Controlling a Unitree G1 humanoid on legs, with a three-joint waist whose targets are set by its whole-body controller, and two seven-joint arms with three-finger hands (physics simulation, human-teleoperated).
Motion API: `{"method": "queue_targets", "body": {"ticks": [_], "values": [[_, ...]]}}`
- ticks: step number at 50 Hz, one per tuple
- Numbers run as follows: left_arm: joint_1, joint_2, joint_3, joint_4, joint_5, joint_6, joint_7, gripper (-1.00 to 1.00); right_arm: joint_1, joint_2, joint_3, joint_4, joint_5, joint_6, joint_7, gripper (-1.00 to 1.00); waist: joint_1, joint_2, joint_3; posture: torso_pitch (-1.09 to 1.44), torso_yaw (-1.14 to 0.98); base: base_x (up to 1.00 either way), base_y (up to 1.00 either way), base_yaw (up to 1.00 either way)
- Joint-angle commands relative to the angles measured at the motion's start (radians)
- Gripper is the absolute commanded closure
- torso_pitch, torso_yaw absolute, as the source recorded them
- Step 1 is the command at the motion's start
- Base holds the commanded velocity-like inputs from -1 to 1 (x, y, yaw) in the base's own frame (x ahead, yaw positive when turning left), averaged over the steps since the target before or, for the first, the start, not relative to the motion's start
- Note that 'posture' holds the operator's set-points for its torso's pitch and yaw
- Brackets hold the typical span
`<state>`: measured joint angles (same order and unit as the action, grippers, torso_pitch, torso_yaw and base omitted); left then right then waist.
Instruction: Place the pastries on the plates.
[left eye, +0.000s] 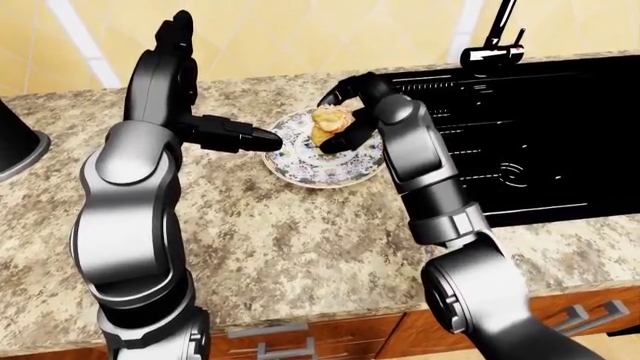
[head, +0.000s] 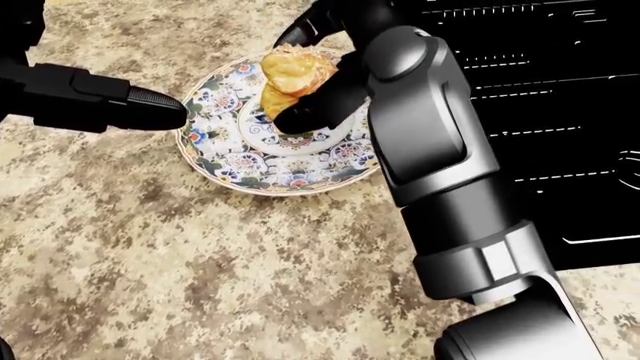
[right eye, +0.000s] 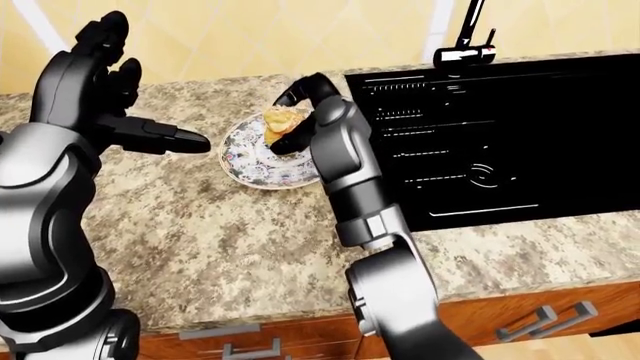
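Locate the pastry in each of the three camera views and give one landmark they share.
Left-eye view: pastry sits upper centre, in the right robot hand, over the patterned plate.
Head view: pastry near top centre, above the plate's middle.
Right-eye view: pastry upper centre-left, just left of the black sink.
Shared landmark: the patterned plate on the granite counter.
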<state>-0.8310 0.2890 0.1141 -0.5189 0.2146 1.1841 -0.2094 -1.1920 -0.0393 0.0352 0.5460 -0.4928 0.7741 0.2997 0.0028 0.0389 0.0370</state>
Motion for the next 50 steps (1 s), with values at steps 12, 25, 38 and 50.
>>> {"method": "queue_targets", "body": {"ticks": [12, 25, 38, 50], "values": [[-0.019, 0.009, 0.004, -0.027, 0.007, -0.023, 0.002, -1.00, -0.050, -0.014, -0.008, -0.035, -0.006, -0.031, -0.009, -0.04, -0.002, 0.000, -0.027, 0.00, 0.00, 0.00, 0.00, 0.00], [-0.029, 0.011, 0.006, -0.016, 0.009, -0.027, 0.001, -1.00, -0.058, -0.018, -0.010, -0.032, -0.007, -0.035, -0.005, -0.73, -0.002, -0.003, -0.025, 0.00, 0.00, 0.00, 0.00, 0.00], [-0.025, 0.016, 0.011, -0.030, 0.009, -0.017, 0.000, -1.00, -0.083, -0.029, -0.028, -0.139, -0.001, 0.038, 0.012, -1.00, -0.001, -0.003, -0.024, 0.00, 0.00, 0.00, 0.00, 0.00], [-0.019, 0.045, 0.026, -0.063, 0.011, 0.017, -0.010, -1.00, 0.017, -0.116, -0.051, -0.561, 0.004, 0.296, 0.038, -1.00, 0.004, -0.011, -0.016, 0.00, 0.00, 0.00, 0.00, 0.00]]}}
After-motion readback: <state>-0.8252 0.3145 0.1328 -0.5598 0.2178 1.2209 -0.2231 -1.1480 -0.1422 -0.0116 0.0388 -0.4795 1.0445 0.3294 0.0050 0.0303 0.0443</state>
